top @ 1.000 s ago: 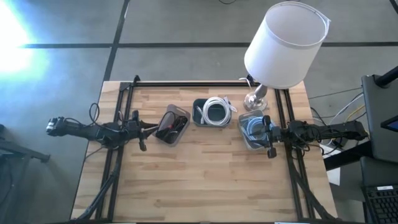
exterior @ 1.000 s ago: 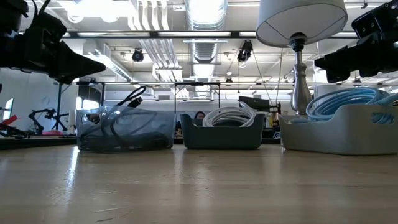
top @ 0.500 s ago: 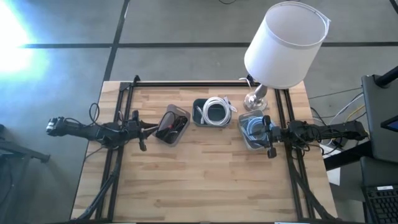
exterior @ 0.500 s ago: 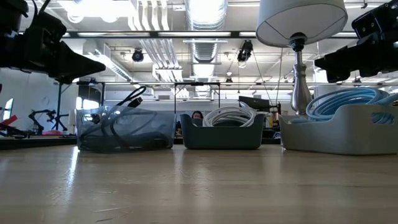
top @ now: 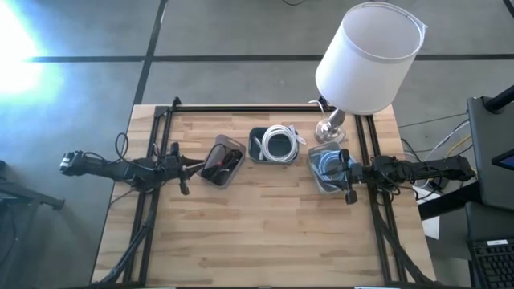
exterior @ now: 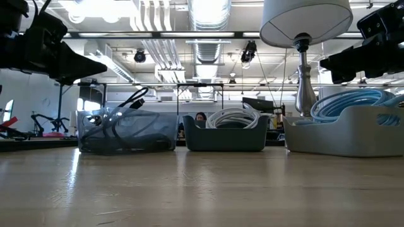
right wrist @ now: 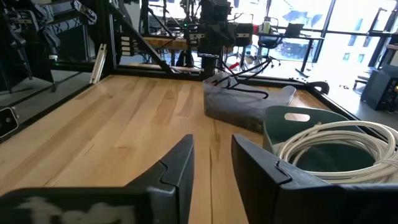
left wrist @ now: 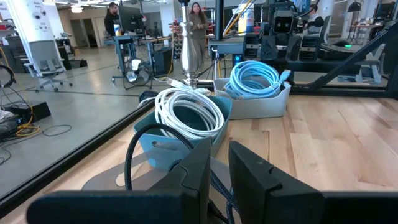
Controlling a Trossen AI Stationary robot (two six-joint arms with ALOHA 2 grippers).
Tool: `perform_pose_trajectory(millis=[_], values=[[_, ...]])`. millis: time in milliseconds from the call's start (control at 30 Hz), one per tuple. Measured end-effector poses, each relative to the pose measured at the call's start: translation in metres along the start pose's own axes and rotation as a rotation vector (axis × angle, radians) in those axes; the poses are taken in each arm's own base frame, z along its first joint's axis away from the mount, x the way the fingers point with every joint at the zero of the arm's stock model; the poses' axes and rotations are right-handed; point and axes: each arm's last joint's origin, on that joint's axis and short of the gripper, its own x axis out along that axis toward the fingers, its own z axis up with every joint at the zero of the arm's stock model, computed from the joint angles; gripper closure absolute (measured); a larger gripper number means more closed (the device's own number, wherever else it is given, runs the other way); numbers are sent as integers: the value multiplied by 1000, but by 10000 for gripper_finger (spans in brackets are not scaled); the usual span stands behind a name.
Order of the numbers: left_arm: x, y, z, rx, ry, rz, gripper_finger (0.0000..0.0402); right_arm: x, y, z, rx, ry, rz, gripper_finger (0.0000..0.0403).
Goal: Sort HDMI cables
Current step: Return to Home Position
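Note:
Three bins stand in a row on the wooden table. A clear bin (top: 222, 163) (exterior: 126, 131) holds thin black HDMI cables (exterior: 129, 101). A dark teal bin (top: 275, 145) (exterior: 225, 133) holds white coils (left wrist: 188, 112) (right wrist: 336, 144). A grey bin (top: 324, 168) (exterior: 344, 135) holds light-blue coils (left wrist: 256, 78) (exterior: 350, 103). My left gripper (top: 191, 166) (left wrist: 220, 165) hovers left of the clear bin, open by a narrow gap, holding nothing. My right gripper (top: 336, 171) (right wrist: 212, 155) hovers over the grey bin's right part, open and not holding anything.
A lamp with a white shade (top: 368, 56) stands by its metal base (top: 329, 128) behind the grey bin. Black frame rails (top: 265, 107) run along the table's far edge and sides. The near half of the tabletop (top: 257, 233) is bare wood. People (left wrist: 196, 15) show in the room beyond.

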Motion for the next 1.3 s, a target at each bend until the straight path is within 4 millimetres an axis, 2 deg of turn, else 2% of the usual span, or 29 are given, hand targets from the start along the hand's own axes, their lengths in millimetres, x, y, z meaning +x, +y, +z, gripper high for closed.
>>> perform_pose_trajectory(millis=[667,1300], values=[[0,0,0,0,0,0,339,0,0,0,0,0,0,293],[0,0,0,0,-1,0,339,0,0,0,0,0,0,322]])
